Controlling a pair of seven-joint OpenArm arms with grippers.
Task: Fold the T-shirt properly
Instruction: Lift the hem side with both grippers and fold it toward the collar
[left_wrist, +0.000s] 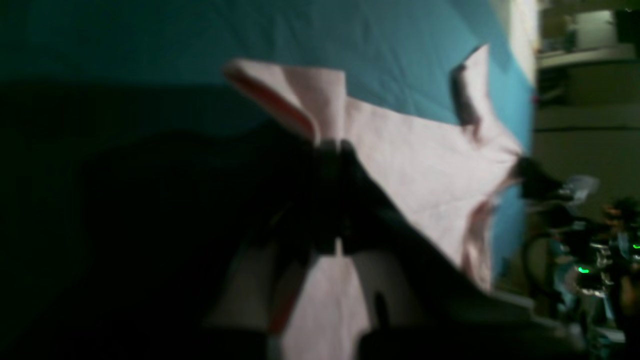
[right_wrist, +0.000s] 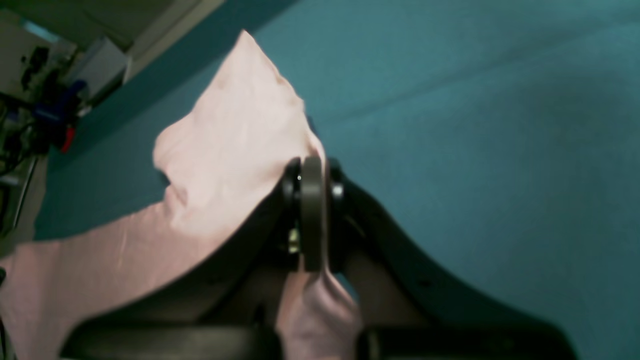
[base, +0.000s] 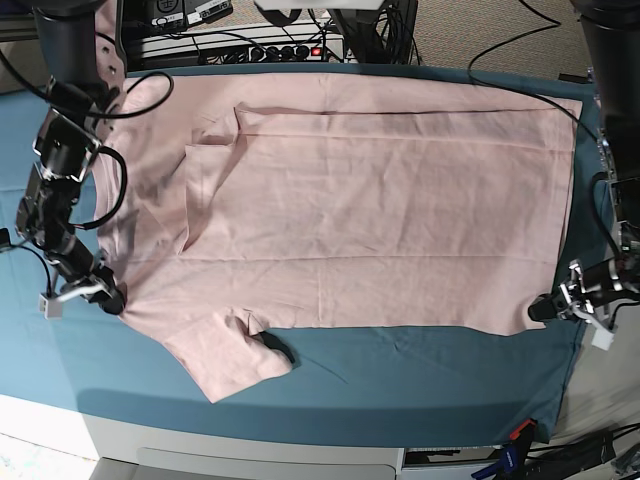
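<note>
A pink T-shirt (base: 380, 210) lies spread on the teal counter (base: 420, 385). Left claw (base: 540, 308) and right claw (base: 112, 298) each pinch a near corner. Next, probably lift and fold the near edge away.

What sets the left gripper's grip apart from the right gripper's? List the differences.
In the base view, the left gripper pinches the T-shirt at its near hem corner, while the right gripper pinches it at the shoulder, above the near sleeve. The left one sits by the teal cloth's side edge; the right one sits over the cloth. Both are shut on fabric.
</note>
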